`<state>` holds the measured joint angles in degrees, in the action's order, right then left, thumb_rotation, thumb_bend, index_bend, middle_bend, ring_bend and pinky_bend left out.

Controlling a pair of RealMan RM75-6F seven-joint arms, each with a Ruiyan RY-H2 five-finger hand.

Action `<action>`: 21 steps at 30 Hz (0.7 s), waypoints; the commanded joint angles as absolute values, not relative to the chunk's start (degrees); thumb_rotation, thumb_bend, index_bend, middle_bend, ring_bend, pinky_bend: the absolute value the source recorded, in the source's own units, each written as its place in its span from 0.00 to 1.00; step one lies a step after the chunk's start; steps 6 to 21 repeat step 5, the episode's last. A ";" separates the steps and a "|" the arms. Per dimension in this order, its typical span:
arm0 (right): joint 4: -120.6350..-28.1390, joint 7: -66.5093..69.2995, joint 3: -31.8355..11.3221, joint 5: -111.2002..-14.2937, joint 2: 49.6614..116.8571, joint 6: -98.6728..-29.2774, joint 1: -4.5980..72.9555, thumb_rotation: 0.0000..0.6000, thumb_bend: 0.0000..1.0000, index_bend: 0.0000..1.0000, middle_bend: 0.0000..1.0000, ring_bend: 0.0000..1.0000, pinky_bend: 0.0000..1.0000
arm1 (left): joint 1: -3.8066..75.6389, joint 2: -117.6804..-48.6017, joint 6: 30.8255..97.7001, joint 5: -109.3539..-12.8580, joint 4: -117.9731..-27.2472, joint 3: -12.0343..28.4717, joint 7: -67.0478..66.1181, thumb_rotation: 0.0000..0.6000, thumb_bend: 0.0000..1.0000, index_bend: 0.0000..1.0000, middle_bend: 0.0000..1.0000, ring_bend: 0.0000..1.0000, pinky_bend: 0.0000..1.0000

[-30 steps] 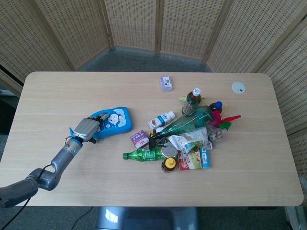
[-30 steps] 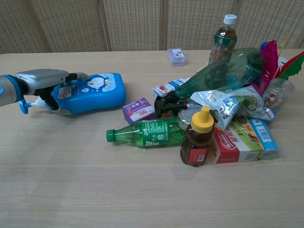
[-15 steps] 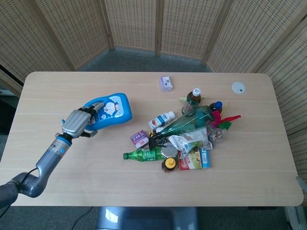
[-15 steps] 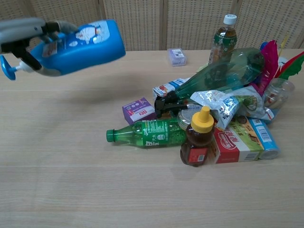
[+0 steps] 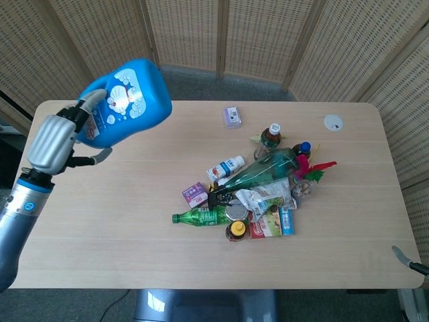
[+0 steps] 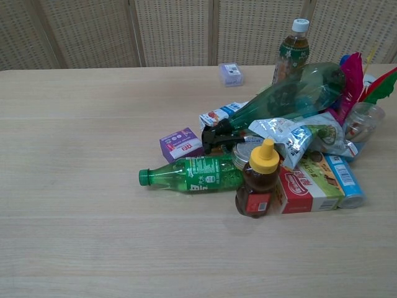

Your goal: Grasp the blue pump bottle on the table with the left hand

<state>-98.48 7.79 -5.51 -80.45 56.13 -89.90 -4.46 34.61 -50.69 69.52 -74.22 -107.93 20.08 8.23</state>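
1. We see one left hand (image 5: 50, 142) in the head view, its fingers wrapped around the neck end of the one blue pump bottle (image 5: 124, 102), which it holds up off the bench (image 5: 100, 221), tilted, near the bench's far left corner.
2. The chest view shows neither this hand nor the bottle.
3. Of the right hand we see only a dark tip at the lower right edge of the head view; we cannot tell how its fingers lie.
4. On the bench we count one green soda bottle (image 6: 189, 174) lying flat, one honey bottle (image 6: 257, 179) with a yellow cap standing just beside it, one upright tea bottle (image 6: 293, 51), one large dark green bottle (image 6: 291, 96) lying across the pile, and one purple box (image 6: 180, 143).
5. One small lilac box (image 6: 231, 73) sits apart from the pile, further back.
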 commanded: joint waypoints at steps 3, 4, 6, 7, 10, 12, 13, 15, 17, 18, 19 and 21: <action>-98.05 8.01 -5.65 -80.53 56.35 -89.64 -4.14 0.75 0.19 0.00 0.00 0.00 0.00 | 33.04 -48.31 70.70 -73.61 -110.27 21.32 10.34 1.00 0.37 0.57 0.62 0.80 0.70; -98.04 8.00 -5.69 -80.51 56.31 -89.61 -4.11 0.75 0.19 0.00 0.00 0.00 0.00 | 33.00 -48.25 70.61 -73.59 -110.33 21.29 10.41 1.00 0.37 0.57 0.62 0.80 0.70; -98.03 7.97 -5.71 -80.47 56.29 -89.59 -4.09 0.74 0.19 0.00 0.00 0.00 0.00 | 33.00 -48.25 70.53 -73.54 -110.35 21.27 10.45 1.00 0.37 0.57 0.62 0.80 0.70; -98.03 7.97 -5.71 -80.47 56.29 -89.59 -4.09 0.74 0.19 0.00 0.00 0.00 0.00 | 33.00 -48.25 70.53 -73.54 -110.35 21.27 10.45 1.00 0.37 0.57 0.62 0.80 0.70; -98.03 7.97 -5.71 -80.47 56.29 -89.59 -4.09 0.74 0.19 0.00 0.00 0.00 0.00 | 33.00 -48.25 70.53 -73.54 -110.35 21.27 10.45 1.00 0.37 0.57 0.62 0.80 0.70; -98.03 7.97 -5.71 -80.47 56.29 -89.59 -4.09 0.74 0.19 0.00 0.00 0.00 0.00 | 33.00 -48.25 70.53 -73.54 -110.35 21.27 10.45 1.00 0.37 0.57 0.62 0.80 0.70; -98.03 7.97 -5.71 -80.47 56.29 -89.59 -4.09 0.74 0.19 0.00 0.00 0.00 0.00 | 33.00 -48.25 70.53 -73.54 -110.35 21.27 10.45 1.00 0.37 0.57 0.62 0.80 0.70; -98.03 7.97 -5.71 -80.47 56.29 -89.59 -4.09 0.74 0.19 0.00 0.00 0.00 0.00 | 33.00 -48.25 70.53 -73.54 -110.35 21.27 10.45 1.00 0.37 0.57 0.62 0.80 0.70; -98.03 7.97 -5.71 -80.47 56.29 -89.59 -4.09 0.74 0.19 0.00 0.00 0.00 0.00 | 33.00 -48.25 70.53 -73.54 -110.35 21.27 10.45 1.00 0.37 0.57 0.62 0.80 0.70; -98.03 7.97 -5.71 -80.47 56.29 -89.59 -4.09 0.74 0.19 0.00 0.00 0.00 0.00 | 33.00 -48.25 70.53 -73.54 -110.35 21.27 10.45 1.00 0.37 0.57 0.62 0.80 0.70; -98.03 7.97 -5.71 -80.47 56.29 -89.59 -4.09 0.74 0.19 0.00 0.00 0.00 0.00 | 33.00 -48.25 70.53 -73.54 -110.35 21.27 10.45 1.00 0.37 0.57 0.62 0.80 0.70; -98.03 7.97 -5.71 -80.47 56.29 -89.59 -4.09 0.74 0.19 0.00 0.00 0.00 0.00 | 33.00 -48.25 70.53 -73.54 -110.35 21.27 10.45 1.00 0.37 0.57 0.62 0.80 0.70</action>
